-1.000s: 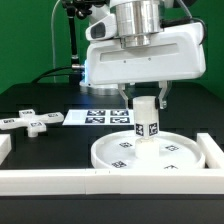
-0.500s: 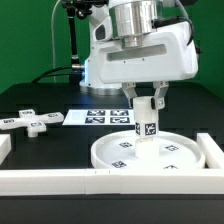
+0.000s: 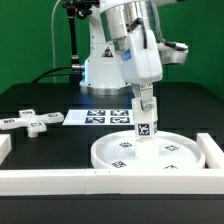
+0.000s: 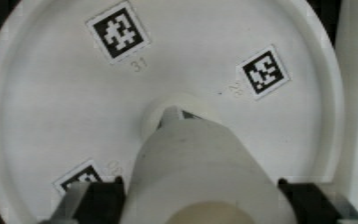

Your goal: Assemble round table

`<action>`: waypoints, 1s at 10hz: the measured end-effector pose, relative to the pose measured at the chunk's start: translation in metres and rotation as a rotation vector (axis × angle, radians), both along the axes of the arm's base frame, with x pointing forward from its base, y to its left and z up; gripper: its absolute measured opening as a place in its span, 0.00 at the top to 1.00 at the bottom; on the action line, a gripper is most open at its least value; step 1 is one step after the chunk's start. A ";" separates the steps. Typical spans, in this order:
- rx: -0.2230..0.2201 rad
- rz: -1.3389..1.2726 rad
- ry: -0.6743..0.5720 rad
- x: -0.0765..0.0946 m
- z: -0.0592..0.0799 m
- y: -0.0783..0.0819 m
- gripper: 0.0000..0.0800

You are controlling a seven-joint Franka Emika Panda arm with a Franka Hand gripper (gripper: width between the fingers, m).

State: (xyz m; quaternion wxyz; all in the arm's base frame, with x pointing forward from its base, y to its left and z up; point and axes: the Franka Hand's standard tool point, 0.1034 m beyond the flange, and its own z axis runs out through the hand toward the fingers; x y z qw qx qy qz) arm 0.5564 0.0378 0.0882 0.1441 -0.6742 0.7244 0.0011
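The black table (image 3: 50,145) under me bears the white disc (image 3: 172,156), the cross piece (image 3: 33,121) toward the exterior view's left, the marker board (image 3: 100,118), and border bars (image 3: 60,181).

The arm (image 3: 105,62) is wearing glossy white, rounded casing. Above the gripper (image 3: 143,104), a silver-grey cylindrical wrist joint (image 3: 124,14) is gleaming. The gripper's fingers (image 4: 91,196) are showing silver-grey.

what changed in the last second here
The tool, shut on the leg, has twisted about its upright axis; its wide body now shows side-on in the exterior view. Nothing was let go. The leg stays upright on the disc; the cross-shaped piece and marker board have not moved.
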 end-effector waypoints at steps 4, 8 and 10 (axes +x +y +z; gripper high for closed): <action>0.078 -0.227 0.050 0.004 -0.001 0.008 0.49; 0.042 -0.085 0.072 0.006 0.003 0.015 0.20; 0.013 0.047 0.042 0.008 0.002 0.009 0.19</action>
